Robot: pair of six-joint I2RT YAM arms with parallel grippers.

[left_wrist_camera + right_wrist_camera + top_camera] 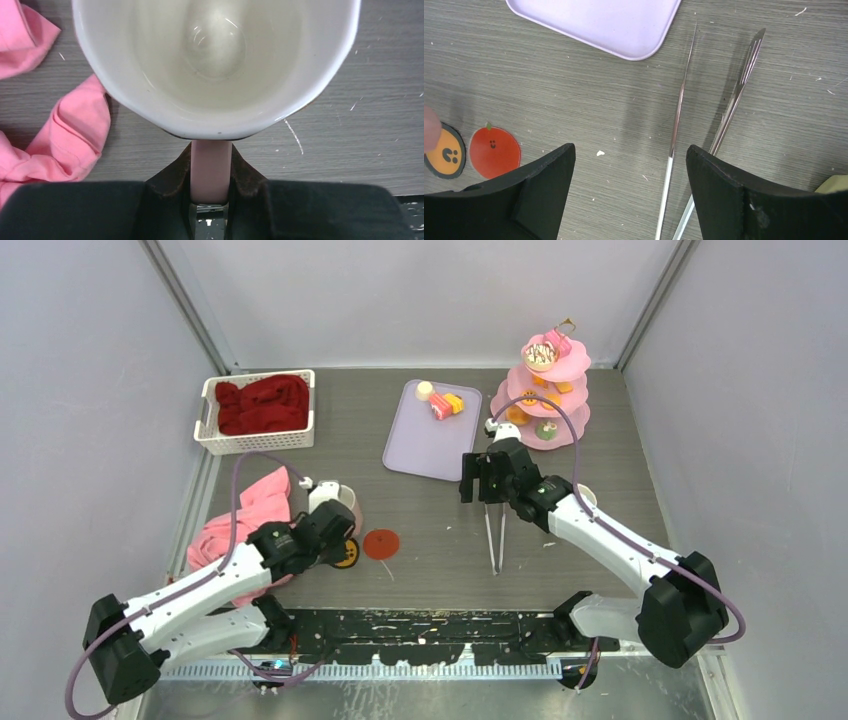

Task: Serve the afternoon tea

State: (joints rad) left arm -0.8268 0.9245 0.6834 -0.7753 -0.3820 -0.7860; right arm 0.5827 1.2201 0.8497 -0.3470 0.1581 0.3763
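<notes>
A cream mug (215, 60) hangs upright and empty in the air, and my left gripper (211, 156) is shut on its pink handle (211, 172). From above, that mug (336, 500) is by the pink cloth. My right gripper (487, 482) hangs open over the table; one arm of the long metal tweezers (678, 112) lies between its fingers, untouched. Several toy cakes (444, 404) lie on the lilac tray (425, 445). More of them sit on the pink tiered stand (547, 392). A second mug (586, 497) is mostly hidden behind my right arm.
A red round coaster (381, 544) and a yellow-orange one (347, 556) lie near the left gripper. A crumpled pink cloth (240, 515) lies at the left. A white basket (207, 410) with a red cloth stands at the back left.
</notes>
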